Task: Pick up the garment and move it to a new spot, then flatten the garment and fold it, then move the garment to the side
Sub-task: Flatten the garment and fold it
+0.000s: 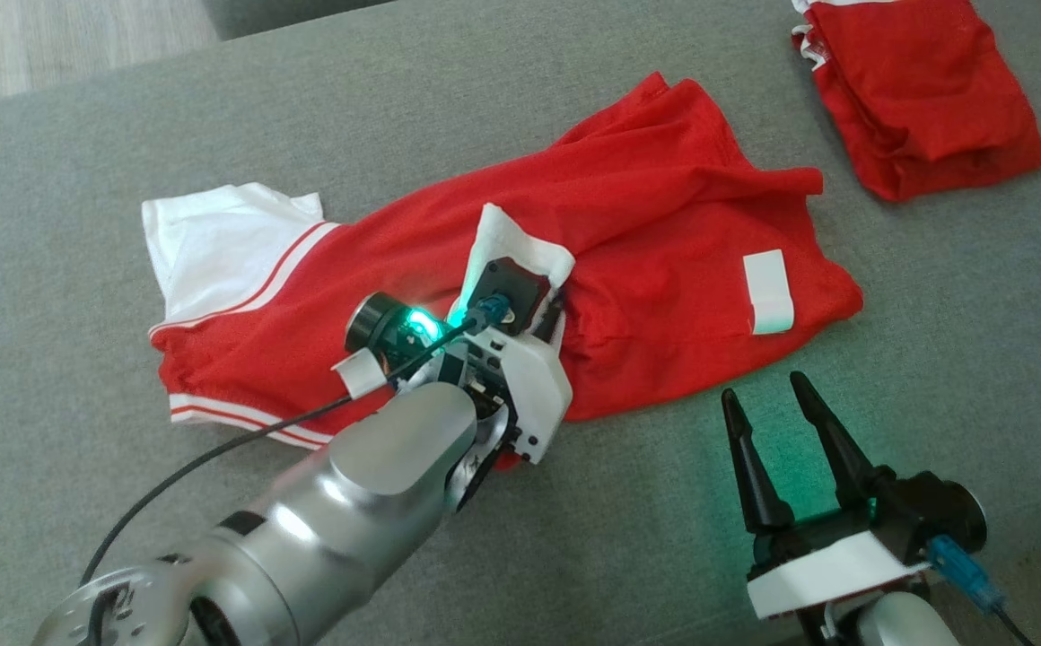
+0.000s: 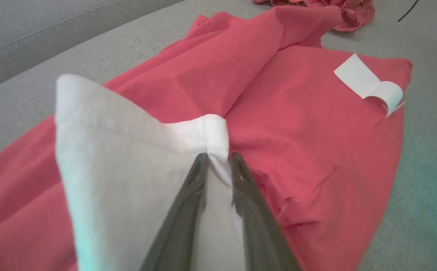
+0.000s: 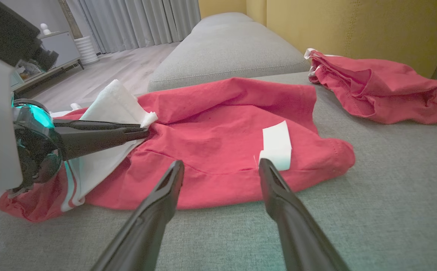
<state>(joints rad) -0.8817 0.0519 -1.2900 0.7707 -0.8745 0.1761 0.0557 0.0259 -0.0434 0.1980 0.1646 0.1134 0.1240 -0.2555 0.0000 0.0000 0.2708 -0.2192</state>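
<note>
The garment (image 1: pixel 664 224), red with white sleeves, lies on the grey cushion (image 1: pixel 933 377), its long axis running near-left to far-right. Nearest, the right gripper (image 1: pixel 764 388) hovers just short of its hem, fingers spread and pointing away. The left gripper (image 2: pixel 217 160), its forearm angled in from the left, pinches a raised white fold (image 1: pixel 511 238). Beyond lies a blank white label (image 1: pixel 768 292), and farthest a second red piece (image 1: pixel 920 90).
</note>
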